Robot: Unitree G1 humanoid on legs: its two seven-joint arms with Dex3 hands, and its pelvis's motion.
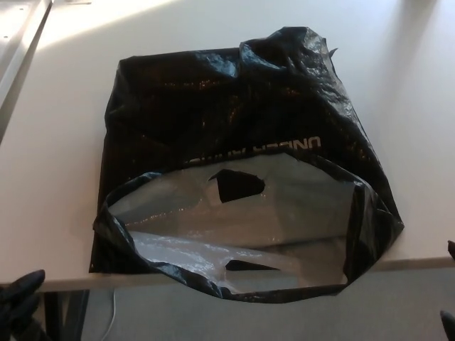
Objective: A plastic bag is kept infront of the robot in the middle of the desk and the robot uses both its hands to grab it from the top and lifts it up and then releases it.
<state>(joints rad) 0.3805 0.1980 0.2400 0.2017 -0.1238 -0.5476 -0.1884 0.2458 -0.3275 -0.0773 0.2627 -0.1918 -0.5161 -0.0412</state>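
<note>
A black plastic bag (234, 114) with white lettering lies flat in the middle of the pale desk (50, 142). Its mouth (284, 213) gapes toward me, showing a silvery inside and two handle cut-outs, and its lip hangs slightly over the desk's front edge. My left hand (18, 298) shows only as a dark shape at the bottom left corner, below the desk edge and clear of the bag. Only a sliver of my right hand (449, 323) pokes in at the bottom right edge, also apart from the bag.
A light metal rail (18, 42) runs along the desk's far left side. Below the front edge there is grey floor and a thin white cable (110, 316). Sunlight falls across the desk's back.
</note>
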